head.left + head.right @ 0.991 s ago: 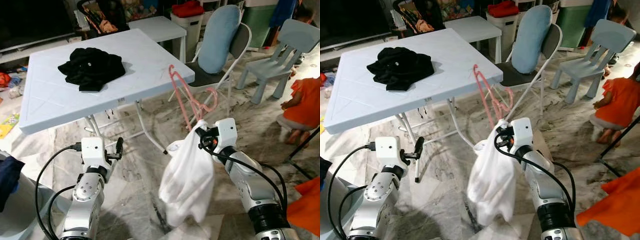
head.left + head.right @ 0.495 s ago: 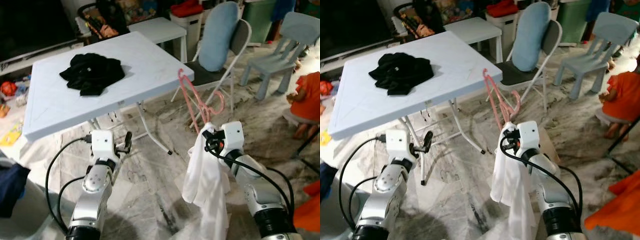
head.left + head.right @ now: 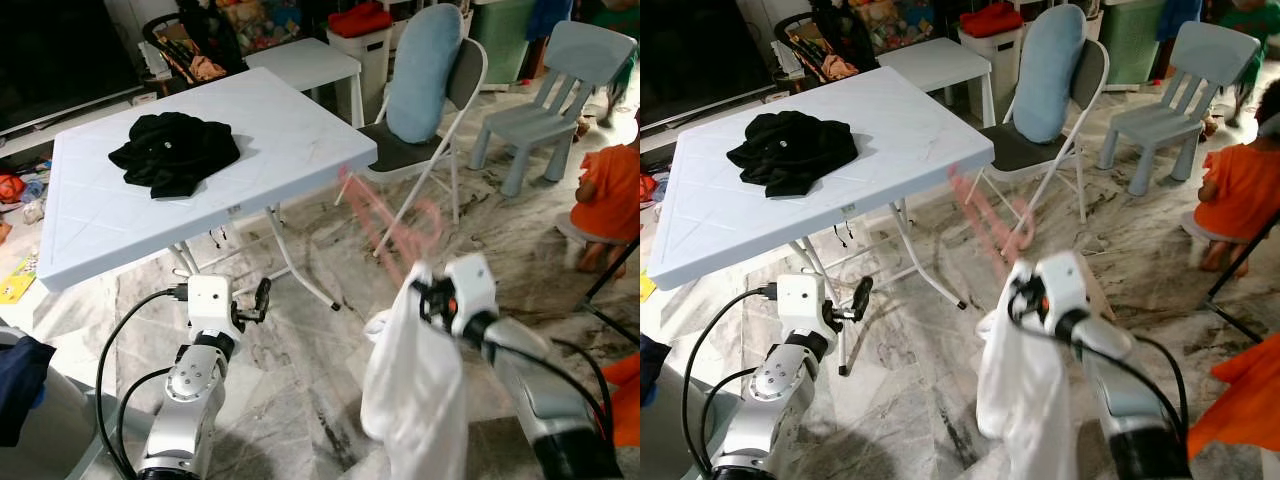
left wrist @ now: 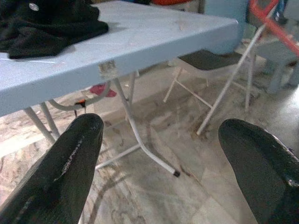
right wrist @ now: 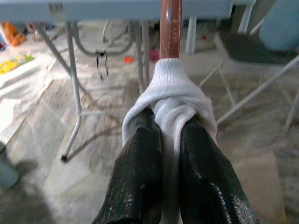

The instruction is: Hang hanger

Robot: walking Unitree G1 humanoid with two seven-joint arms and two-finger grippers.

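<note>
A pink hanger carries a white garment that hangs down over the marble floor. My right gripper is shut on the garment's collar where the hanger's stem comes out. In the eye views the hanger is blurred with motion, to the right of the white folding table. My left gripper is open and holds nothing, low beside the table's front edge; its finger points towards the table legs.
A black garment lies on the table. Behind stand a folding chair with a blue cushion, a small blue chair and a white stool. A person in orange sits at the right. A dark cloth lies at lower left.
The camera has shifted. My right gripper with the hanger and white garment has swung slightly right and down, the hanger now blurred. The left arm has also moved slightly.
</note>
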